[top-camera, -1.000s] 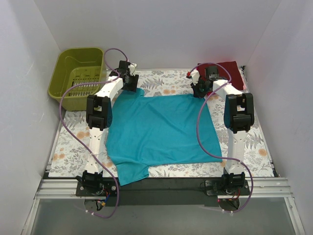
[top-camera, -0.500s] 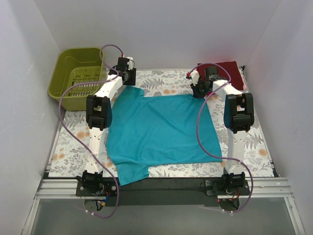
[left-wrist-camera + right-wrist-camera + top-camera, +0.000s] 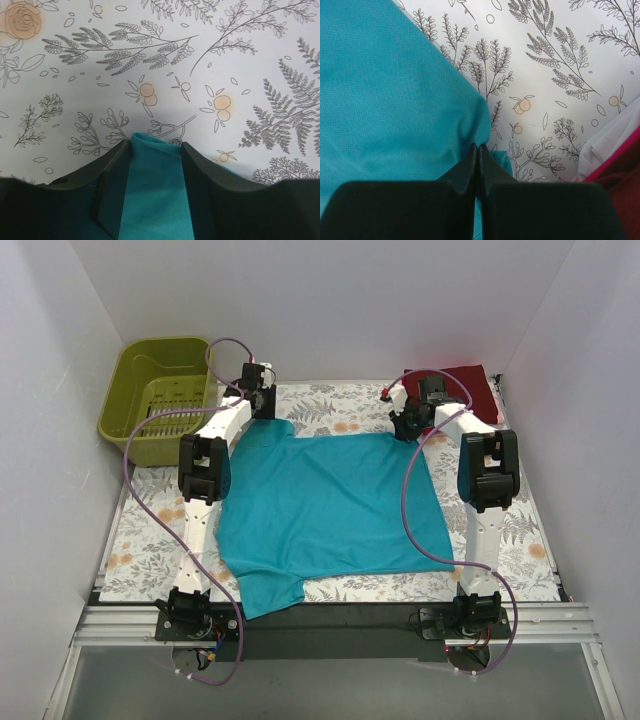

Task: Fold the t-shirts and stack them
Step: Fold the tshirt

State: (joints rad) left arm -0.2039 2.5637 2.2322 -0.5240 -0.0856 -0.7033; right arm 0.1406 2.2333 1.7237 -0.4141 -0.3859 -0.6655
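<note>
Teal t-shirt [image 3: 330, 500] lies spread on the worktop [image 3: 150, 530], far corners being pinched: left tool [image 3: 156, 145] is closing on a cloth fold, right tool [image 3: 476, 147] is pressed shut on its edge. Such thin bites may slip during lifting, skewing the fold.

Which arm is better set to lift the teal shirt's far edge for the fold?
Right, probably. The right claw is shut on a far corner of the teal cloth t-shirt, wrinkles drawn toward its tips. The left claw has cloth between fingers that stand apart, so its grip looks unsure.
</note>
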